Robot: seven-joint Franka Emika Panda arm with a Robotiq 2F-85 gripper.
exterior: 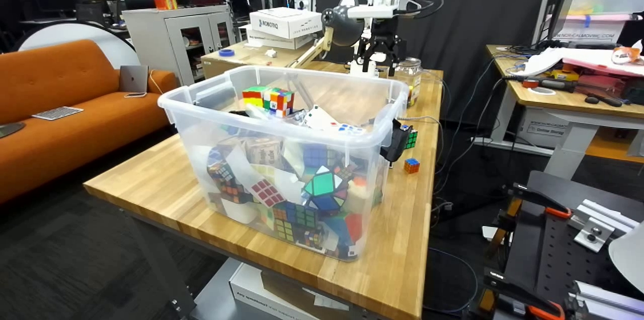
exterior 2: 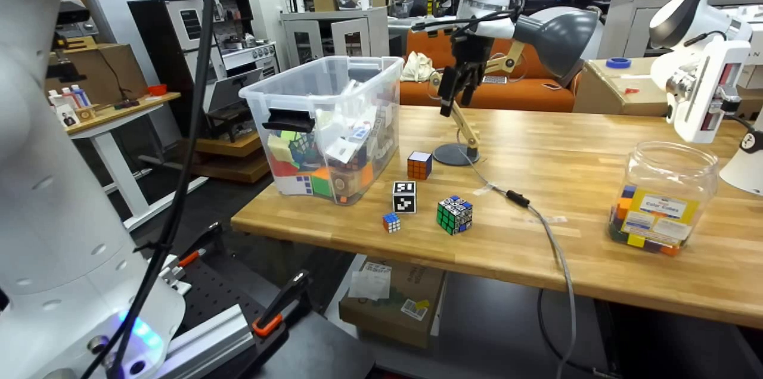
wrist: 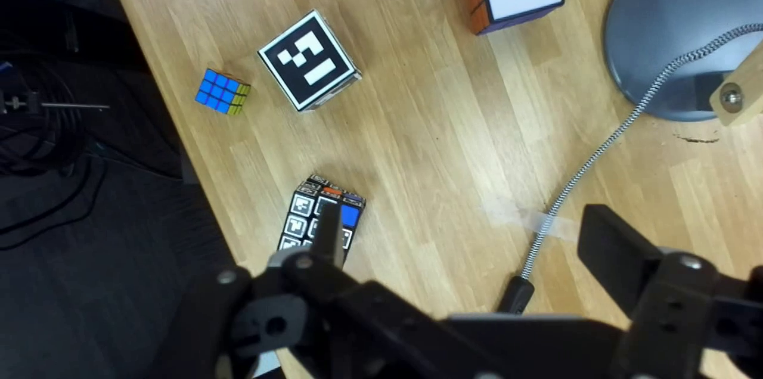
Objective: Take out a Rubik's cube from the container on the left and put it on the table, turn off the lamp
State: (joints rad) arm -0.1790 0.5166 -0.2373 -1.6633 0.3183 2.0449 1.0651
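Table (exterior 2: 572, 155): light wooden butcher-block top, thick edge.

Container (exterior: 271, 129): translucent, rectangular, well filled; upright on the table, at one end.

Lamp (exterior 2: 554, 39): grey shade, wooden arm, round base on the table. Lit or unlit: not determinable.

Jar (exterior 2: 658, 206): clear, labelled "Color Cubes"; upright on the table, well apart from the container.

Gripper (wrist: 468, 233): suspended above the table, pointing down, near the lamp. Jaws wide apart, bare gap between.

Rubik's cubes (exterior: 280, 102): multicoloured; inside the container, atop the heap.

White-topped Rubik's cube (exterior 2: 419, 167): orange side; on the table, near the base of the lamp.

Pattern-faced block (exterior 2: 404, 197): black and white; on the table, near the container.

Rubik's cube with printed top (exterior 2: 455, 216): green side; on the table, partly hidden by the gripper in the wrist view.

Small Rubik's cube (wrist: 223, 92): blue-topped; just beside the block, near the table edge.

Cord fitting (exterior 2: 517, 199): black, in-line; lying on the table.
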